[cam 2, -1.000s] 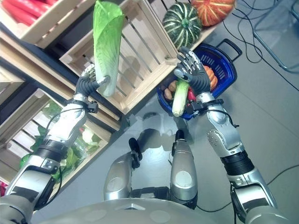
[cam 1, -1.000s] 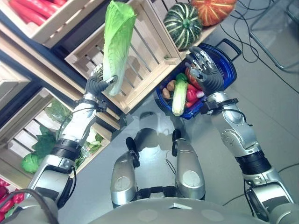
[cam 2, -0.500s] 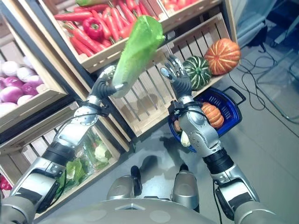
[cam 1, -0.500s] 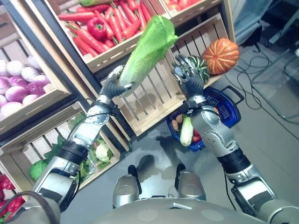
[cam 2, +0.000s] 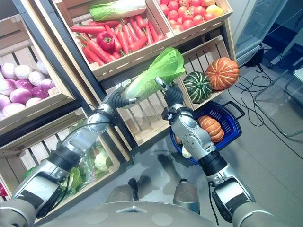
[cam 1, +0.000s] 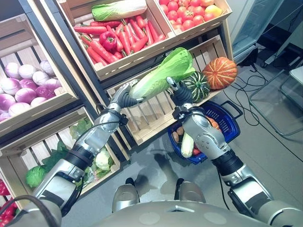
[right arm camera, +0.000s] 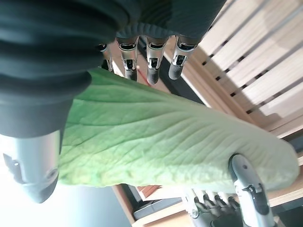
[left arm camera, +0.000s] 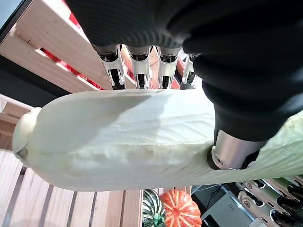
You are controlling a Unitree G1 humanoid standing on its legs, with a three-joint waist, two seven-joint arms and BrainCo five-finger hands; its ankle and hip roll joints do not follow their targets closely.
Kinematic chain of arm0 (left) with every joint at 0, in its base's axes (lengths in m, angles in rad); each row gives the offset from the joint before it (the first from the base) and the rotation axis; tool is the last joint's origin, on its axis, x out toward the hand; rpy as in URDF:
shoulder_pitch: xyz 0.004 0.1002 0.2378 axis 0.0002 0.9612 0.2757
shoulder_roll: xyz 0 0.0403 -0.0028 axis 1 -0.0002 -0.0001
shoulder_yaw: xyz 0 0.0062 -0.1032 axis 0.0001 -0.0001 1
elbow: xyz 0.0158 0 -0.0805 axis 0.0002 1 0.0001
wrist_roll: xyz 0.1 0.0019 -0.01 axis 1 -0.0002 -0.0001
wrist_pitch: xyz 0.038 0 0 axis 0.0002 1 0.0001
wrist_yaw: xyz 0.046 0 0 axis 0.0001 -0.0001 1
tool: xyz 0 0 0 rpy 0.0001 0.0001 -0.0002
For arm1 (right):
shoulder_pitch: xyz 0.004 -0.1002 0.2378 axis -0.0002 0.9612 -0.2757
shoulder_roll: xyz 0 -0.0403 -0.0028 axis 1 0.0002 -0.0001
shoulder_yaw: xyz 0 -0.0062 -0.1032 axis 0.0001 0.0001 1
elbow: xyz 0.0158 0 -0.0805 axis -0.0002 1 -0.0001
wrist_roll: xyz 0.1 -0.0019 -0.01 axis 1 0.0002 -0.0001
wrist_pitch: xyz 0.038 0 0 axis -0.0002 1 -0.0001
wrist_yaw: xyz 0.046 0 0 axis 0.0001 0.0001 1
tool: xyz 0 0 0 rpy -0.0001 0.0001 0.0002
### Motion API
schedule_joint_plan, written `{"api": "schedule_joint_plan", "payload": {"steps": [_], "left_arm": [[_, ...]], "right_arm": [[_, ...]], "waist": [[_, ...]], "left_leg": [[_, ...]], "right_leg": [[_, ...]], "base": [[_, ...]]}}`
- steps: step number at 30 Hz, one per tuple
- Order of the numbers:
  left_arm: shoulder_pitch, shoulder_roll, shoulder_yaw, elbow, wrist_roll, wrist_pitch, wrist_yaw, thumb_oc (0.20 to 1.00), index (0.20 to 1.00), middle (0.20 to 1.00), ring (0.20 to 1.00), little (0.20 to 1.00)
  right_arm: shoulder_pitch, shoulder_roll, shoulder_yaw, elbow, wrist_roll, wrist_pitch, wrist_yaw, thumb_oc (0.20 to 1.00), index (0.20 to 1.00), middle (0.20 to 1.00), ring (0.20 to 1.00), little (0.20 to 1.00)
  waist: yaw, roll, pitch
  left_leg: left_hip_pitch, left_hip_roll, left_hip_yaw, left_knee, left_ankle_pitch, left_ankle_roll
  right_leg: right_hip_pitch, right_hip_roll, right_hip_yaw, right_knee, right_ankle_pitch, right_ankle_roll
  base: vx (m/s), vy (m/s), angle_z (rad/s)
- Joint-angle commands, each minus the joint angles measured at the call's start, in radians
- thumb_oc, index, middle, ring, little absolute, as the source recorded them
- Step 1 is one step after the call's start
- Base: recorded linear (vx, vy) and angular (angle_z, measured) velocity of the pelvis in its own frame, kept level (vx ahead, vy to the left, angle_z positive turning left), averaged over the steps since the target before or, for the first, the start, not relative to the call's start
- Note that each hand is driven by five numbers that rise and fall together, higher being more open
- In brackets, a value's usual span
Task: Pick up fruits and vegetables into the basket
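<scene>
So my left hand (cam 1: 124, 97) has its fingers and thumb wrapped round the pale stalk end of the napa cabbage (cam 1: 163, 73), holding it up in the air in front of the wooden crates (cam 1: 156, 111), leafy end pointing toward my right. My right hand (cam 1: 179, 93) sits right up against the leafy part, fingers straight, not gripping. The blue basket (cam 1: 230, 124) is on the floor below, already loaded with veg.

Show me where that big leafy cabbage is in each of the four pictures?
Left eye view: cabbage mid-picture, between both hands.
Right eye view: centre.
Left wrist view: pale stalk end across the middle.
Right wrist view: green leaf across the middle.
Shared landmark: orange pumpkin.
</scene>
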Motion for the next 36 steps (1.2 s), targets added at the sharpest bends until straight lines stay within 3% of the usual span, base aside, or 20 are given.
{"api": "schedule_joint_plan", "payload": {"steps": [1,13,14,15,19,25,26,27,28,32,36], "left_arm": [[-0.099,0.012,-0.047,-0.132,0.075,-0.048,-0.003,0.200,0.200,0.200,0.200,0.200],[-0.157,0.008,-0.178,-0.161,0.243,-0.028,-0.156,0.200,0.200,0.200,0.200,0.200],[-0.157,0.010,-0.186,-0.163,0.263,-0.030,-0.156,0.200,0.200,0.200,0.200,0.200],[-0.156,0.011,-0.198,-0.164,0.282,-0.027,-0.160,0.200,0.200,0.200,0.200,0.200],[-0.152,0.007,-0.225,-0.162,0.301,-0.003,-0.181,0.200,0.200,0.200,0.200,0.200],[-0.123,-0.003,-0.244,-0.150,0.216,0.071,-0.215,0.200,0.200,0.200,0.200,0.200],[-0.103,-0.004,-0.241,-0.145,0.161,0.101,-0.227,0.504,0.504,0.504,0.504,0.504],[-0.090,-0.002,-0.238,-0.143,0.133,0.116,-0.223,0.887,0.887,0.887,0.887,0.887],[-0.078,-0.002,-0.233,-0.138,0.104,0.135,-0.226,1.000,1.000,1.000,1.000,1.000],[0.003,0.002,-0.186,-0.070,-0.064,0.208,-0.175,1.000,1.000,1.000,1.000,1.000],[0.080,0.028,-0.110,-0.024,-0.128,0.185,-0.114,1.000,1.000,1.000,1.000,1.000]], "right_arm": [[-0.087,0.081,0.033,0.002,0.050,-0.015,0.010,1.000,1.000,1.000,1.000,1.000],[-0.145,0.100,0.079,0.035,0.070,0.021,0.083,1.000,1.000,1.000,1.000,1.000],[-0.150,0.099,0.079,0.045,0.082,0.024,0.086,0.790,0.790,0.790,0.790,0.790],[-0.154,0.101,0.080,0.059,0.093,0.022,0.086,0.200,0.200,0.200,0.200,0.200],[-0.167,0.117,0.069,0.111,0.107,-0.040,0.073,0.200,0.200,0.200,0.200,0.200],[-0.154,0.107,0.008,0.119,-0.019,-0.164,0.048,0.200,0.200,0.200,0.200,0.200],[-0.149,0.098,-0.013,0.106,-0.063,-0.176,0.046,0.200,0.200,0.200,0.200,0.200],[-0.146,0.091,-0.025,0.098,-0.091,-0.180,0.048,0.200,0.200,0.200,0.200,0.200],[-0.143,0.081,-0.035,0.094,-0.112,-0.186,0.051,0.200,0.200,0.200,0.200,0.200],[-0.122,-0.005,-0.117,0.034,-0.234,-0.202,0.067,0.200,0.200,0.200,0.200,0.200],[-0.094,-0.109,-0.221,-0.047,-0.312,-0.212,0.075,0.200,0.200,0.200,0.200,0.200]], "waist": [[-0.003,-0.038,-0.024],[0.002,-0.034,-0.030],[0.003,-0.034,-0.030],[0.005,-0.035,-0.030],[0.009,-0.037,-0.026],[0.005,-0.031,-0.009],[0.002,-0.028,0.000],[0.000,-0.026,0.006],[-0.001,-0.024,0.012],[-0.013,-0.017,0.055],[-0.025,-0.010,0.113]], "left_leg": [[0.053,-0.050,0.037,0.054,-0.185,0.076],[0.064,-0.055,0.031,0.032,-0.181,0.078],[0.063,-0.055,0.031,0.032,-0.182,0.077],[0.063,-0.054,0.031,0.033,-0.182,0.077],[0.063,-0.051,0.031,0.035,-0.183,0.077],[0.059,-0.046,0.029,0.038,-0.185,0.078],[0.055,-0.045,0.027,0.042,-0.186,0.077],[0.051,-0.044,0.026,0.046,-0.186,0.077],[0.048,-0.043,0.025,0.050,-0.186,0.077],[0.014,-0.036,0.022,0.072,-0.183,0.075],[-0.033,-0.025,0.020,0.087,-0.172,0.069]], "right_leg": [[0.084,-0.046,0.012,-0.135,0.047,0.075],[0.089,-0.051,0.000,-0.144,0.053,0.087],[0.089,-0.052,-0.001,-0.145,0.053,0.087],[0.089,-0.053,-0.004,-0.143,0.052,0.089],[0.088,-0.053,-0.010,-0.141,0.052,0.090],[0.081,-0.056,-0.013,-0.134,0.053,0.089],[0.074,-0.056,-0.011,-0.129,0.052,0.089],[0.069,-0.056,-0.009,-0.124,0.051,0.088],[0.064,-0.056,-0.008,-0.119,0.049,0.088],[0.030,-0.049,0.000,-0.094,0.039,0.081],[-0.020,-0.041,0.004,-0.065,0.032,0.072]], "base": [[0.00,0.007,0.05],[-0.01,0.006,0.04],[0.00,0.000,0.00],[0.00,0.000,0.00],[-0.01,-0.016,0.01],[-0.02,-0.016,0.02],[-0.05,-0.021,0.01],[-0.06,-0.027,0.01],[-0.06,-0.034,0.01],[-0.12,-0.059,-0.01],[-0.22,-0.077,-0.02]]}}
